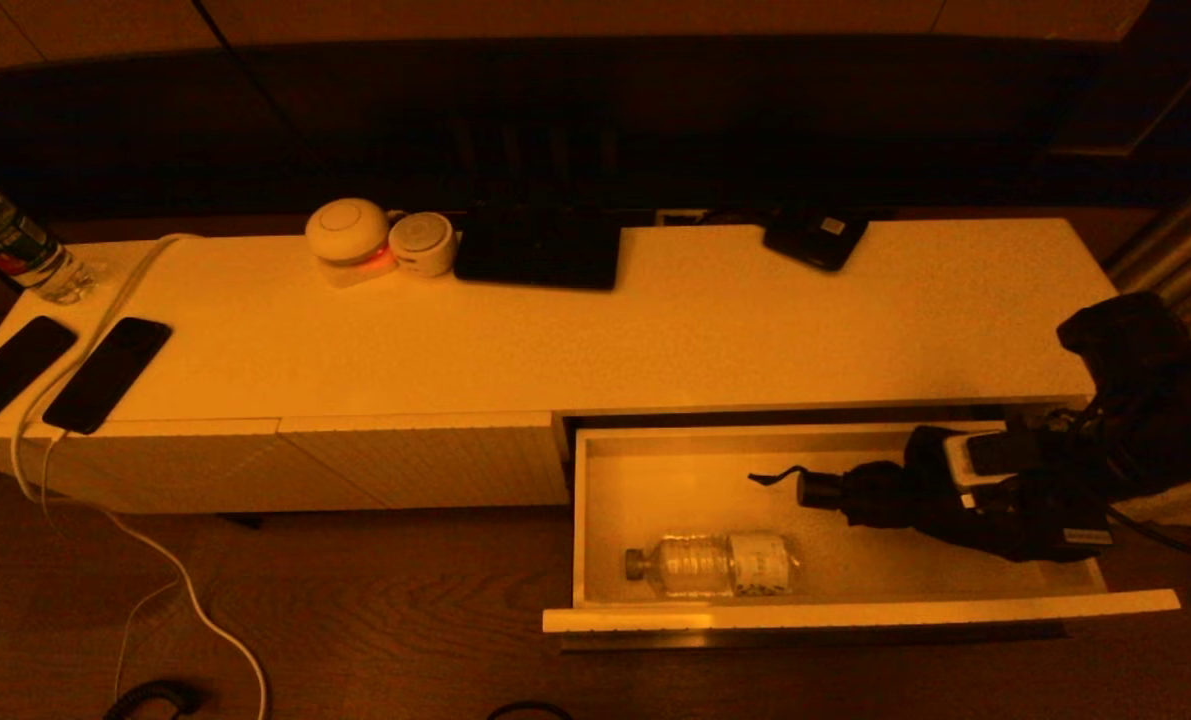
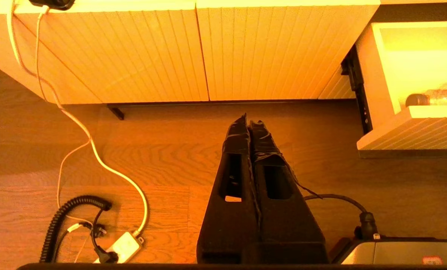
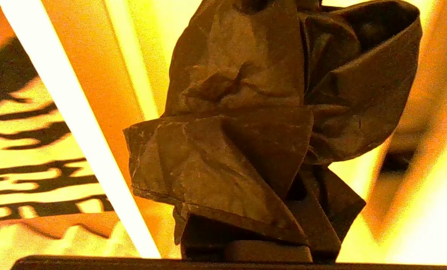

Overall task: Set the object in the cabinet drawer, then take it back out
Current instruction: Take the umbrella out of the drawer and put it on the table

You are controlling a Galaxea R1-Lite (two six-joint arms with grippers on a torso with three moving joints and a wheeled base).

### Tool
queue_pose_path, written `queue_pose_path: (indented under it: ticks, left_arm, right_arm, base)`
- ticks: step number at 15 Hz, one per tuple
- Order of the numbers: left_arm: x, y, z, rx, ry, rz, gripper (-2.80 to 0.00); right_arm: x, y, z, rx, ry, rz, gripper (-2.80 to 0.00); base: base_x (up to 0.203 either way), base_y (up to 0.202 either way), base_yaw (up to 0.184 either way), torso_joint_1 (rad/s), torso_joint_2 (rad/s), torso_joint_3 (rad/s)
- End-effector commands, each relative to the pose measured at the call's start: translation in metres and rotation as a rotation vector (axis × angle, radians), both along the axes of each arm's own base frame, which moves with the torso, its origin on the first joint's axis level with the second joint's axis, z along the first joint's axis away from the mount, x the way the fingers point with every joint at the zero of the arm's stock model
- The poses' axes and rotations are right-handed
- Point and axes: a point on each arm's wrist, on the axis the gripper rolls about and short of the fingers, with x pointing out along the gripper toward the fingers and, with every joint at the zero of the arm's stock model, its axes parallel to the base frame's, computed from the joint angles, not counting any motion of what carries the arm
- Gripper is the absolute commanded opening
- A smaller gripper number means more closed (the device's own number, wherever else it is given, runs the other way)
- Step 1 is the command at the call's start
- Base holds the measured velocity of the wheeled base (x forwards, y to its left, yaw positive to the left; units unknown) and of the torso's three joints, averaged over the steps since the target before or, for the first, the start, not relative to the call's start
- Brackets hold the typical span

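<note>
The right gripper (image 1: 930,500) was clamped on a folded umbrella (image 1: 860,492) held low inside the open cabinet drawer (image 1: 855,610), beside a water bottle (image 1: 715,563). It had just been grasped; release required setting it flat. The left gripper (image 2: 250,122), fingers together, hung idle above the floor.

The right claw (image 1: 890,497) is buried in the folded umbrella (image 3: 253,123), its fingertips seemingly hidden; the upright bottle (image 1: 5,240) is cut off at the counter's (image 1: 655,330) left end.

drawer (image 1: 595,520) open | bottle (image 1: 715,565) front-left | back-left floor free
</note>
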Motion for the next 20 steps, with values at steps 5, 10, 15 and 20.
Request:
queue_pose_path:
  ticks: [5,10,15,20]
  left_arm:
    - [0.0,0.0,0.0,-0.001,0.0,0.0,-2.8]
    - [0.0,0.0,0.0,-0.001,0.0,0.0,-2.8]
    - [0.0,0.0,0.0,-0.001,0.0,0.0,-2.8]
    - [0.0,0.0,0.0,-0.001,0.0,0.0,-2.8]
  right_arm:
    - [-0.044,-0.006,0.056,-0.019,-0.2,-0.022,-2.8]
    - [-0.059,-0.018,0.083,-0.053,-0.363,-0.062,-2.8]
    - [-0.019,-0.037,0.077,-0.071,-0.475,-0.106,-2.8]
    - [0.014,-0.048,0.061,-0.087,-0.521,-0.112,-2.8]
  base:
    - [0.0,0.0,0.0,0.0,0.0,0.0]
    - [0.0,0.0,0.0,0.0,0.0,0.0]
    - [0.0,0.0,0.0,0.0,0.0,0.0]
    - [0.0,0.0,0.0,0.0,0.0,0.0]
